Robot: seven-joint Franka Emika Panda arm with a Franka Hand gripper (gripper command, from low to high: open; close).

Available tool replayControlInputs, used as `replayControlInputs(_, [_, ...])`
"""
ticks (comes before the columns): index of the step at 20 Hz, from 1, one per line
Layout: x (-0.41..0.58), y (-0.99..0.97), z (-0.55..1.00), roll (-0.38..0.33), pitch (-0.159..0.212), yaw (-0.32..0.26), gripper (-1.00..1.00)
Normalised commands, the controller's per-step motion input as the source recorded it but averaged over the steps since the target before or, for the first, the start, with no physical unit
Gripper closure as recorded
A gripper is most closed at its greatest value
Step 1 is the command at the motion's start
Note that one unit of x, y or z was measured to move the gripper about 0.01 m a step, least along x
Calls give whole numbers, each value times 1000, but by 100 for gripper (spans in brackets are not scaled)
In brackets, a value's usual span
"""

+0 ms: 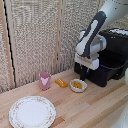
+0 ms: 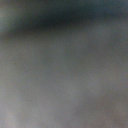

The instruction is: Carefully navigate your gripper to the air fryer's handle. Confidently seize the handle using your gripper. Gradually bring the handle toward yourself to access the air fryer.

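The black air fryer [image 1: 114, 50] stands at the exterior view's right on the wooden table. My gripper [image 1: 83, 71] hangs from its white block right against the lower front panel of the air fryer, on the appliance's left side in this view. The dark fingers merge with the black plastic, so their spacing does not show. The handle is hidden behind the gripper and arm. A curved dark rim [image 1: 111, 65] shows behind the front panel. Only a grey blur fills the wrist view.
A small white bowl [image 1: 78, 85] with yellow food sits just below the gripper. An orange piece [image 1: 61, 83] and a pink cup [image 1: 45, 80] stand further to the exterior view's left. A patterned plate [image 1: 32, 111] lies near the front. A woven screen [image 1: 35, 35] backs the table.
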Motion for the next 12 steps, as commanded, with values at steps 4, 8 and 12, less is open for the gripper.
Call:
replayControlInputs(4, [50, 0, 621, -66, 23, -6, -100])
replayControlInputs(8, [57, 11, 680, -49, 61, 20, -100])
replayControlInputs(12, [158, 104, 682, -21, 51, 12, -100])
